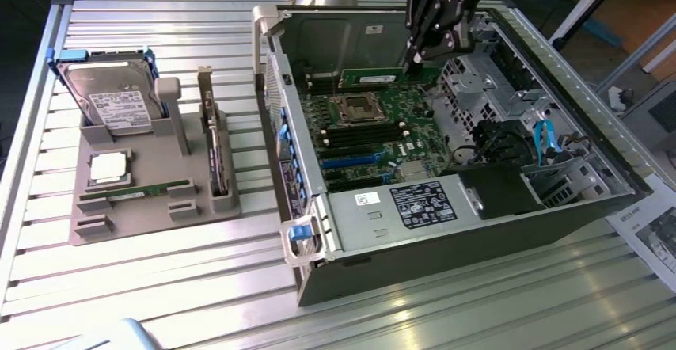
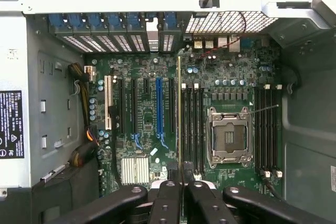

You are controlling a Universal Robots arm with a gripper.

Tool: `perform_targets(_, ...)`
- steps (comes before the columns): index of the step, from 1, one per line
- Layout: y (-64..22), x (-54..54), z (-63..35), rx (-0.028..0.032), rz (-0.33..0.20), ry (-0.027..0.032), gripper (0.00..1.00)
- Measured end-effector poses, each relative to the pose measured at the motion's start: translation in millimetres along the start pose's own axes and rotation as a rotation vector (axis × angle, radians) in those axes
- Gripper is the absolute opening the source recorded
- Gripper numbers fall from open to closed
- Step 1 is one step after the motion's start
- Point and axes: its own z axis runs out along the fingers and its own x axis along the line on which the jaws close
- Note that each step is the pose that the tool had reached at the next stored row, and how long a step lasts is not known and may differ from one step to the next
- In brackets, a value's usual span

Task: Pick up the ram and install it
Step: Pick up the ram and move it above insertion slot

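The ram (image 1: pixel 370 74) is a long thin green stick held level above the motherboard (image 1: pixel 365 140) inside the open computer case (image 1: pixel 465 231). My gripper (image 1: pixel 419 63) is shut on its end at the exterior view's right. The wrist view shows the ram (image 2: pixel 179 108) edge-on as a thin line running out from between my fingertips (image 2: pixel 179 190). It hangs just beside the row of black memory slots (image 2: pixel 192 129) next to the open processor socket (image 2: pixel 229 137). I cannot tell whether it touches a slot.
A grey holder (image 1: pixel 158 207) on the slatted table, at the exterior view's left, carries a hard drive (image 1: pixel 119 100), a square silver processor chip (image 1: pixel 109 168) and an upright expansion card (image 1: pixel 214 156). Case walls, a drive cage (image 1: pixel 480 81) and blue cables (image 1: pixel 544 140) surround the motherboard.
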Motion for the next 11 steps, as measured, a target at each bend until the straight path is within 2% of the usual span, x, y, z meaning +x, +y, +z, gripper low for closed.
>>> perform_targets(9, -3.1, -0.1, 0.1, 0.0001, 0.000, -0.0003, 0.12)
perform_targets(11, -3.2, 0.0, 2.8, 0.0001, 0.000, -0.0002, 0.12)
